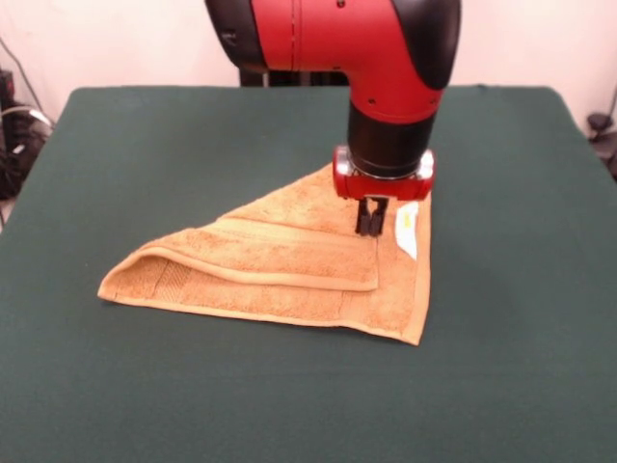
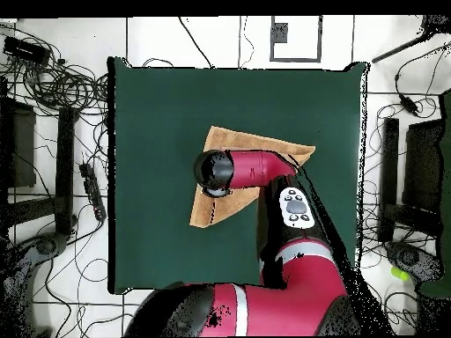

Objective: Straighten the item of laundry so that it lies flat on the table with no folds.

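On green table (image 1: 116, 145), 1 folded towel (image 1: 289, 280), 1 pincer (image 1: 371, 230) shut on it

One folded orange-tan towel (image 1: 289, 270), one white label (image 1: 408, 230), one green table (image 1: 501, 367), one red arm (image 1: 386, 58)

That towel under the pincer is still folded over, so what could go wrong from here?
1. The pincer comes down at the corner of the folded flap, beside the white label. It might pinch both layers, so the fold would not open.
2. Dragging could slide or bunch the whole towel across the green table.
3. From overhead, the arm hides much of the towel, so creases there may go unseen.
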Motion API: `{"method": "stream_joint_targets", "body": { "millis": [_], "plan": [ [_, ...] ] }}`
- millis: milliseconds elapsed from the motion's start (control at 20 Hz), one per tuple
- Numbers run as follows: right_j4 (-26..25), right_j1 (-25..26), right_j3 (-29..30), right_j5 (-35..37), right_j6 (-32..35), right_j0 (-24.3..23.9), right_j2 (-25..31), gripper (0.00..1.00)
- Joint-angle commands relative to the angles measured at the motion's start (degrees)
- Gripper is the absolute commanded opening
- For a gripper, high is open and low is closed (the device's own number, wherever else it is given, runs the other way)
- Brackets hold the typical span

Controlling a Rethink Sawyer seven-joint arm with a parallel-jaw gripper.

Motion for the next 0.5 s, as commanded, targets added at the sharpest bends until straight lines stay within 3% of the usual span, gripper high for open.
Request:
{"method": "stream_joint_targets", "body": {
  "millis": [50,500],
  "plan": [
    [0.79,5.17,1.09,-1.30,9.07,2.80,-0.35,0.00],
    [0.60,5.45,1.00,-3.13,8.65,4.08,0.13,0.00]
  ]
}}
